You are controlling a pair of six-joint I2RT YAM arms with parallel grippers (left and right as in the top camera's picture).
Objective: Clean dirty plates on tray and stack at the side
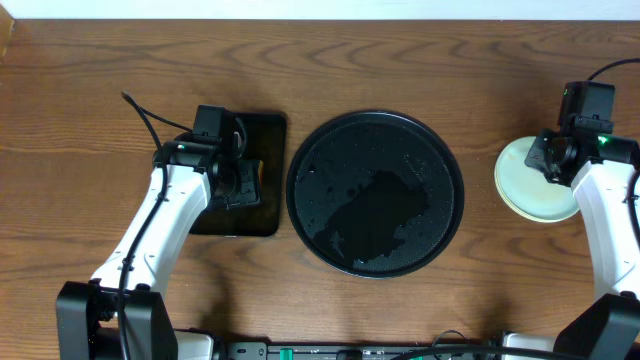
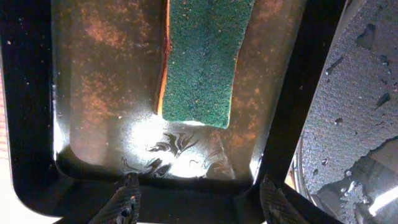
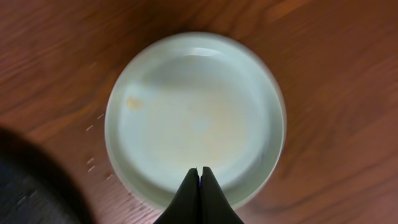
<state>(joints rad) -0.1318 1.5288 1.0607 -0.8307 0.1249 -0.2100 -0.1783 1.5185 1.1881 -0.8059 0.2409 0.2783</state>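
The plates (image 1: 522, 180) sit stacked on the table at the far right, off the tray. The top one is pale mint-white; a yellowish rim shows beneath it. In the right wrist view the top plate (image 3: 193, 106) has a faint orange smear at its upper left. My right gripper (image 1: 556, 156) (image 3: 200, 172) is shut and empty, hovering over the plate's near rim. The round black tray (image 1: 340, 160) lies in the middle, wet and with no plates on it; it also shows in the left wrist view (image 2: 360, 93). My left gripper (image 1: 238, 182) (image 2: 202, 200) is open and empty.
A small black rectangular tray (image 1: 265, 130) (image 2: 93, 93) lies left of the round tray, holding brownish water and a green-and-orange sponge (image 2: 202, 56). My left gripper hangs over its near edge. Water drops lie on the wood left of the plates (image 3: 93, 162).
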